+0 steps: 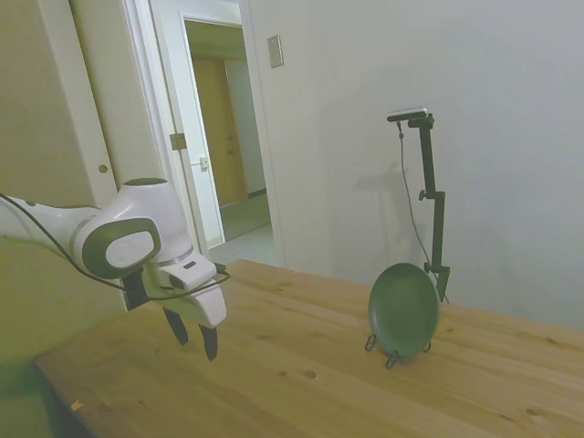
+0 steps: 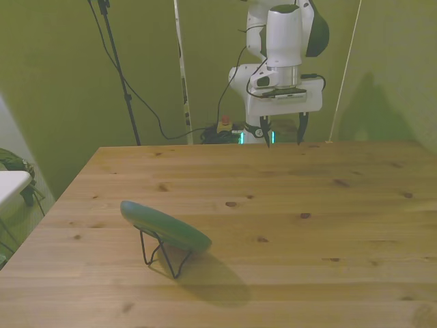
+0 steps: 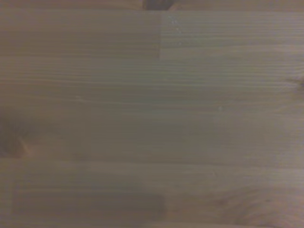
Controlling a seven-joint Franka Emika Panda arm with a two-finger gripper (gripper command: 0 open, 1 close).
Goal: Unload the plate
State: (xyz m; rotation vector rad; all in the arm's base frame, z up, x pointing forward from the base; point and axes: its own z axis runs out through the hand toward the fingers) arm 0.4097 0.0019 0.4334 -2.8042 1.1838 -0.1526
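The dark teal-green plate leans tilted on a thin black wire stand on the wooden table, toward the front view's left. My gripper hangs above the table's far edge, well apart from the plate. Its fingers point down and stand open with nothing between them. The wrist view holds only blurred wood grain.
An open doorway lies beyond the table in the side view. Behind the table in the front view, cables and a thin pole run along the wall, and a white object sits off the left edge.
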